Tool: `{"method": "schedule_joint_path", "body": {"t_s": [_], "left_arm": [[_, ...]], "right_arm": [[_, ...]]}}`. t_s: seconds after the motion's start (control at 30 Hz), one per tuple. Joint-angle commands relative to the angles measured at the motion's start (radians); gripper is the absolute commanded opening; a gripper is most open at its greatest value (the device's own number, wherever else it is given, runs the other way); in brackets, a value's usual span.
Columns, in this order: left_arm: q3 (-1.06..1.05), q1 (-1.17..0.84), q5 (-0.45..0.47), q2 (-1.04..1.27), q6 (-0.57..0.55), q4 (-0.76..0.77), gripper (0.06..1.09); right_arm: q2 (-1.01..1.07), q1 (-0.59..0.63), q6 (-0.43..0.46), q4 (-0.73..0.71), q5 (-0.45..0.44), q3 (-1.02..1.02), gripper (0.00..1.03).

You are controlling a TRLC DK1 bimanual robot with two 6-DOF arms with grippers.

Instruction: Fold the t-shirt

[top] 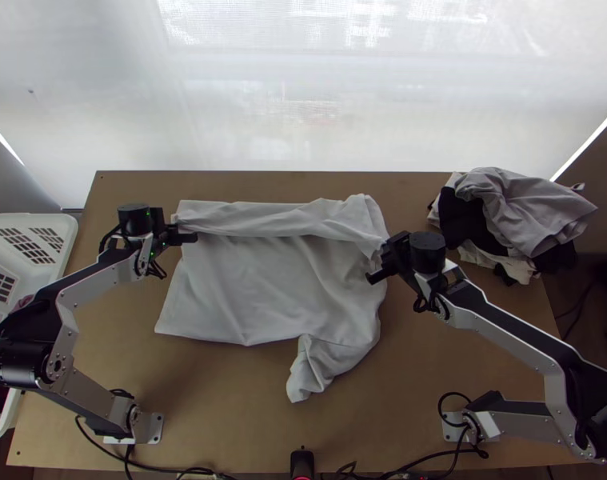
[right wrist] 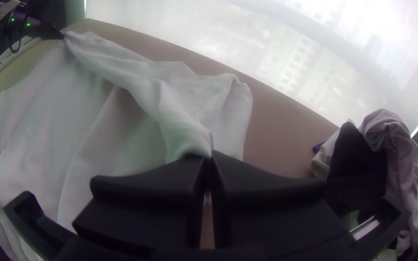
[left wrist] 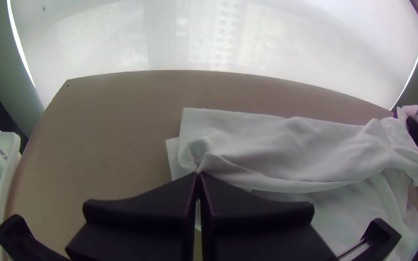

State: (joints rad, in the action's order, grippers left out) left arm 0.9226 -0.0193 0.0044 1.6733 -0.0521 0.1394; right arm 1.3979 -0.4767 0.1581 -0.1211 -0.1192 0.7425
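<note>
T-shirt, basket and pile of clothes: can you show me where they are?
White t-shirt (top: pixel 247 292), top view: middle of its body.
White plastic basket (top: pixel 66 230), top view: corner of its rim.
Pile of clothes (top: pixel 531 204), top view: grey cloth on top.

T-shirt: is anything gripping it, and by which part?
Yes, the t-shirt: left pincer and right pincer pinch opposite ends of its folded-over edge.

Soft matt cloth shirt (top: pixel 255 288) on smooth wooden table (top: pixel 223 400).
</note>
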Motion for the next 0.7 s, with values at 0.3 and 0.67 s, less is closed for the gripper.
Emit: {"method": "schedule_joint_path", "body": {"t_s": [0.3,0.67], "left_arm": [[0.025,-0.022,0.086,-0.049,0.023,-0.297,0.87],[-0.034,0.044,0.154,-0.308,0.067,-0.798,0.97]], "right_arm": [[-0.045,0.009,0.017,0.092,0.0,0.003,0.98],[-0.191,0.046,-0.009,0.307,-0.004,0.043,0.98]]}}
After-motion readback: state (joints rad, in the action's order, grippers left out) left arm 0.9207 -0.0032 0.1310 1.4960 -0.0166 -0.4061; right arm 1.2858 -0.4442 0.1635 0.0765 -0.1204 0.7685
